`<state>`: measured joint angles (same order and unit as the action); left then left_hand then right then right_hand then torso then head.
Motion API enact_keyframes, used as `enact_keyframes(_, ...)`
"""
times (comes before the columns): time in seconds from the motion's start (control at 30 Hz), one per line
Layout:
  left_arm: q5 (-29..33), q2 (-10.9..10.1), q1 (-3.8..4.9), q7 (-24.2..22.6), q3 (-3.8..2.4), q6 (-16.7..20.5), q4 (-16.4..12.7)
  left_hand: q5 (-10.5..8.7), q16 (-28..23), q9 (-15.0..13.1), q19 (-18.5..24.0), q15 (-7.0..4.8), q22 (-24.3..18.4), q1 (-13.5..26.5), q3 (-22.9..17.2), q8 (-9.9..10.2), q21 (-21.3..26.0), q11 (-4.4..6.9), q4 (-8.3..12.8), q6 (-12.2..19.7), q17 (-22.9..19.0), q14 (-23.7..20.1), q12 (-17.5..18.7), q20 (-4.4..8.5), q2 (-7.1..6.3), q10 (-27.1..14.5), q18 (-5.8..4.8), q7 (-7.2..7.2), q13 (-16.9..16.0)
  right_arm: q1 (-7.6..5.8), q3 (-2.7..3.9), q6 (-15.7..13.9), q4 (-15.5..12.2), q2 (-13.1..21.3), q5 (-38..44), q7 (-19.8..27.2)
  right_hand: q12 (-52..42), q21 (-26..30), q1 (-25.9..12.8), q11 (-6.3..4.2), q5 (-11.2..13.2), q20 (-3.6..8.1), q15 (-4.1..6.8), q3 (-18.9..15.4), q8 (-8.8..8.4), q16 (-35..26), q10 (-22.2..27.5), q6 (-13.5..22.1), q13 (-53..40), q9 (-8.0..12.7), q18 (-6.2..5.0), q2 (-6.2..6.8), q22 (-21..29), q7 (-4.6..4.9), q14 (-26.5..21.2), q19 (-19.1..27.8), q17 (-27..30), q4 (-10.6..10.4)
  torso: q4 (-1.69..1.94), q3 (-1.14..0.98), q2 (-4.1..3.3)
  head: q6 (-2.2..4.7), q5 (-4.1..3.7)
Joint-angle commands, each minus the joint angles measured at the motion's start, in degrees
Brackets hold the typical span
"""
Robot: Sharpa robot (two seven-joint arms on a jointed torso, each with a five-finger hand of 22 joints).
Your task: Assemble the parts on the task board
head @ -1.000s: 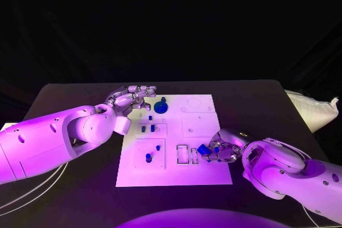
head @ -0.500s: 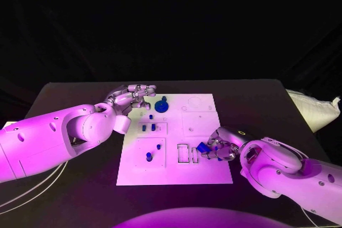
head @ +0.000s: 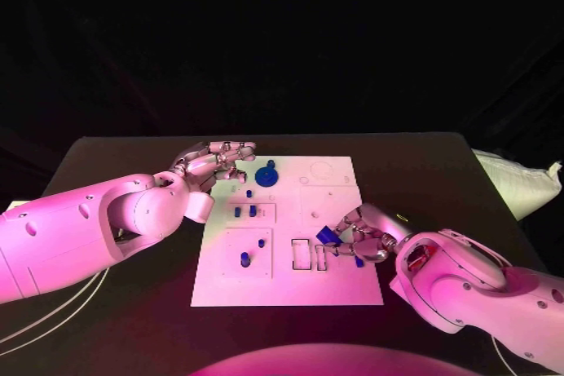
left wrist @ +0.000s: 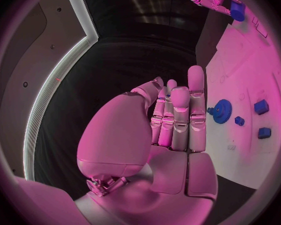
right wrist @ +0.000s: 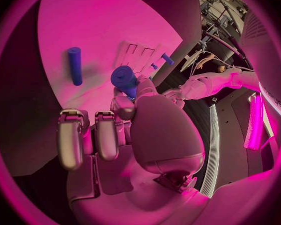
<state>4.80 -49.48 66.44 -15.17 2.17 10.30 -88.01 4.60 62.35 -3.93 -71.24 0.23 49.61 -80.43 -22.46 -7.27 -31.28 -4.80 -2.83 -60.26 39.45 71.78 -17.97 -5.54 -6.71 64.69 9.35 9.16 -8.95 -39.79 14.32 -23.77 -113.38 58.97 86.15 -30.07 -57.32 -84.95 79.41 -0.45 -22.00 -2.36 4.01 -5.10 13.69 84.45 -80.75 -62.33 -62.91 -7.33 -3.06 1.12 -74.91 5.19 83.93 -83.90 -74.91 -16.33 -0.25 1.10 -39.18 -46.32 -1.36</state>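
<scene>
The white task board point(head: 335, 201) lies mid-table. My right hand point(head: 367, 239) hovers over its near right part and pinches a thick blue cylinder point(head: 328, 235) between thumb and finger, just right of the rectangular slots point(head: 302, 254). The right wrist view shows that cylinder point(right wrist: 124, 79) at the fingertips, with a thinner blue cylinder point(right wrist: 74, 65) lying on the board beyond. My left hand point(head: 215, 161) hangs at the board's far left corner, holding nothing, fingers extended point(left wrist: 178, 120). A blue gear point(head: 266, 177) stands beside it. Small blue pieces point(head: 244, 211) sit in the left column.
The thinner blue cylinder point(head: 359, 261) lies loose by my right hand. A white bag point(head: 517, 184) sits off the table's right edge. Cables point(head: 47, 315) trail at the front left. Bare black table point(head: 423, 160) surrounds the board.
My right hand has lifted the thick blue cylinder and carried it slightly up the board and to the left, uncovering the loose cylinder. The left hand has hardly moved.
</scene>
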Motion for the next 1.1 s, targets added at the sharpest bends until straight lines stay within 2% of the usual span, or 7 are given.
enact_keyframes(0.03, -0.12, 0.13, -0.01, 0.05, -0.03, -1.2, -0.39, 0.35, 0.0, 0.03, 0.09, -0.03, -0.05, 0.18, 0.34, -0.27, 0.21, 0.04, 0.12, 0.38, -0.05, -0.34, -0.2, -0.38, 0.0, -0.21, 1.05, 0.06, -0.05, -0.03, 0.02, 0.71, -0.14, -0.76, -4.43, 0.98, 0.33, -0.34, 0.92, -0.23, -0.45, 0.21, 0.31, 0.0, -0.24, 0.07, -0.26, -1.89, -0.01, -1.35, 0.92, -2.75, -6.74, -1.28, 4.09, -0.43, -4.2, -0.39, 0.05, 0.01, -0.02, -0.03, 0.17)
enact_keyframes(0.23, -0.12, 0.29, -0.01, 0.04, -0.03, -1.16, -0.64, 0.35, -0.02, 0.02, 0.09, -0.03, -0.06, 0.15, 0.35, -0.29, 0.23, 0.03, 0.16, 0.39, -0.14, -0.39, -0.24, -0.38, 0.0, -0.25, 1.05, 0.07, -0.06, -0.06, 0.01, 5.5, 0.4, -3.01, -5.59, -0.65, 1.12, -0.27, -4.02, -0.08, -4.65, 0.07, 0.16, -1.93, -0.59, -0.05, -0.39, -2.1, 0.06, -1.68, 0.88, -2.37, -6.63, -1.17, 4.05, -0.33, -4.0, -0.39, 0.01, 0.02, -0.01, -0.01, 0.33)
enact_keyframes(0.57, -0.12, 0.47, -0.01, 0.02, -0.03, -1.2, -0.9, 0.35, -0.02, 0.02, 0.09, -0.03, -0.06, 0.15, 0.35, -0.29, 0.23, 0.03, 0.16, 0.39, -0.14, -0.39, -0.24, -0.38, 0.0, -0.25, 1.05, 0.07, -0.06, -0.06, -0.06, 8.63, 1.83, -6.19, -3.67, -3.28, 1.52, -0.2, -8.65, -0.38, -1.93, 0.21, 0.4, -4.27, -0.56, -0.08, -1.0, -3.15, -0.48, -2.47, 0.84, -3.81, -6.55, -1.59, 4.06, -0.29, -3.97, -0.44, -0.01, -0.04, -0.07, -0.05, 0.65)
enact_keyframes(0.83, 0.03, 0.68, -0.01, 0.13, -0.03, -1.2, -1.08, 0.35, -0.02, 0.02, 0.09, -0.03, -0.06, 0.15, 0.35, -0.29, 0.23, 0.03, 0.16, 0.39, -0.14, -0.39, -0.24, -0.38, 0.0, -0.25, 1.05, 0.07, -0.06, -0.25, -0.09, 8.46, 2.86, -7.39, -0.08, -3.83, 2.37, -0.11, -10.31, -0.57, 2.59, 0.39, 0.57, -5.79, -0.53, -0.24, -1.14, -3.58, -0.61, -3.29, 0.82, -4.99, -6.46, -1.82, 4.01, -0.23, -3.73, -0.38, 0.19, -0.04, -0.06, -0.19, 0.66)
enact_keyframes(0.93, 0.19, 0.68, -0.01, 0.3, -0.03, -1.31, -1.09, 0.35, -0.02, 0.02, 0.09, -0.03, -0.06, 0.15, 0.35, -0.29, 0.23, 0.03, 0.16, 0.39, -0.14, -0.39, -0.24, -0.38, 0.0, -0.25, 1.05, 0.07, -0.06, -0.29, -0.09, 8.39, 3.1, -7.6, 2.03, -4.0, 3.18, -0.04, -11.3, -0.55, 7.34, 0.41, 0.57, -7.06, -0.6, -0.46, -1.04, -3.55, -0.39, -3.67, 0.8, -4.93, -6.39, -1.81, 3.93, -0.19, -3.39, -0.33, 0.0, -0.07, -0.07, -0.27, 0.84)
enact_keyframes(1.0, 0.6, 0.7, -0.01, 0.48, -0.03, -1.42, -1.03, 0.35, -0.02, 0.02, 0.09, -0.03, -0.06, 0.15, 0.35, -0.29, 0.23, 0.03, 0.16, 0.39, -0.14, -0.39, -0.24, -0.38, 0.0, -0.25, 1.05, 0.07, -0.06, -0.32, -0.09, 8.47, 3.26, -7.71, 3.77, -4.14, 3.7, 0.01, -12.62, -0.53, 12.25, 0.42, 0.56, -8.44, -0.62, -0.55, -1.03, -3.55, -0.31, -4.01, 0.79, -4.78, -6.34, -1.81, 3.91, -0.15, -3.26, -0.35, -0.02, -0.14, -0.1, -0.19, 0.92)
enact_keyframes(1.1, 0.86, 0.7, -0.01, 0.61, -0.02, -1.52, -1.0, 0.34, -0.01, 0.01, 0.09, -0.02, -0.08, 0.2, 0.38, -0.33, 0.25, 0.0, 0.15, 0.4, -0.19, -0.42, -0.32, -0.39, 0.04, -0.29, 1.06, 0.09, -0.08, -0.35, -0.09, 9.15, 3.36, -7.83, 5.06, -4.2, 4.72, 0.12, -14.15, -0.48, 15.44, 0.39, 0.53, -9.99, -0.69, -0.76, -0.92, -3.46, 0.03, -4.43, 0.76, -4.56, -6.22, -1.78, 3.85, -0.07, -2.95, -0.34, 0.05, -0.12, -0.11, -0.24, 0.78)
